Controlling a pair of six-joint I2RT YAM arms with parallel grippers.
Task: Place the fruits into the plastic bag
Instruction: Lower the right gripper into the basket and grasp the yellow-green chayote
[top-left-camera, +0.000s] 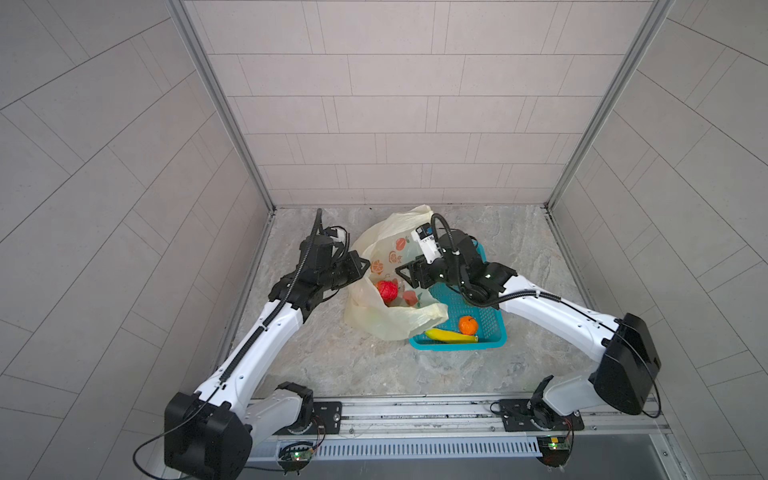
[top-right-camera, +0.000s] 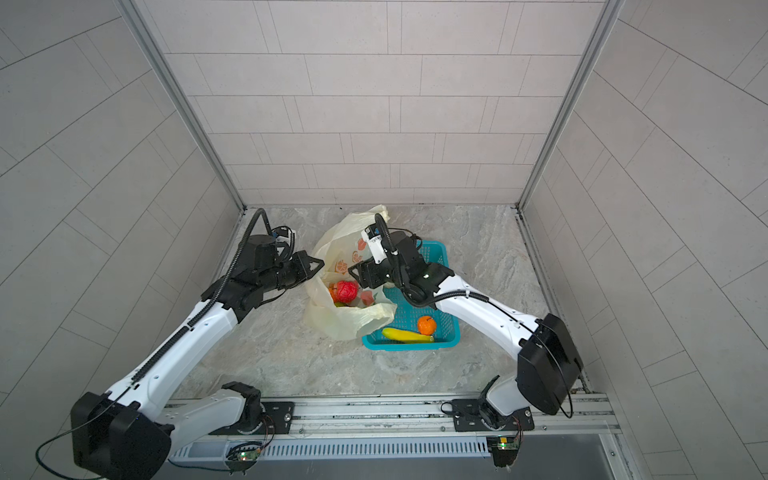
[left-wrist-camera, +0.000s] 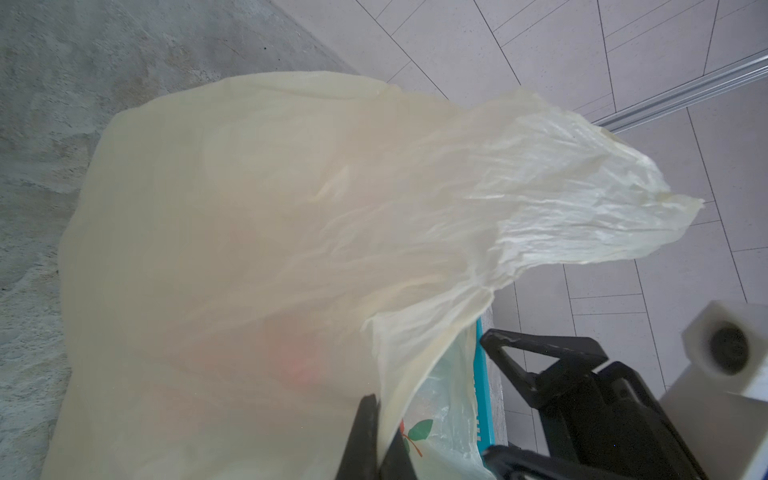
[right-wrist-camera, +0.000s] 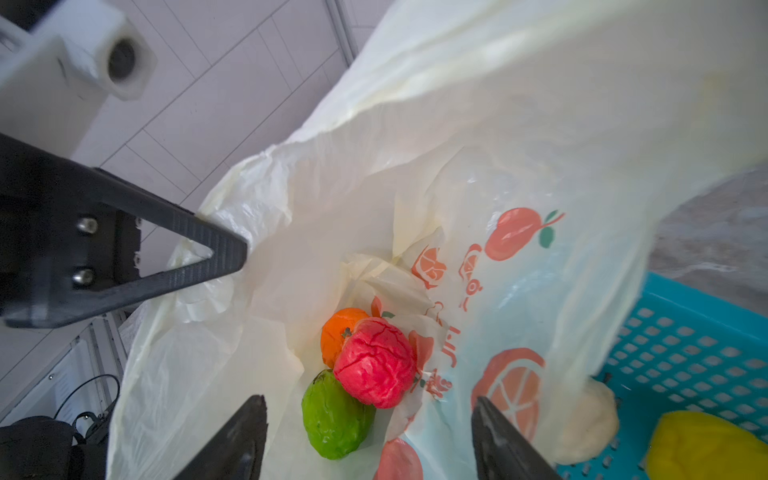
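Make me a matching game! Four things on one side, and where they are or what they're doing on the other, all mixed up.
1 red fruit
2 banana
3 left end effector
4 right end effector

A in the teal basket
B open, empty
C inside the plastic bag
D shut on the bag's rim

Pairs: 1-C, 2-A, 3-D, 4-B

Two oranges, one red fruit, one green fruit and one banana: five of the fruits in clear sight. One bag, one basket, two robot arms.
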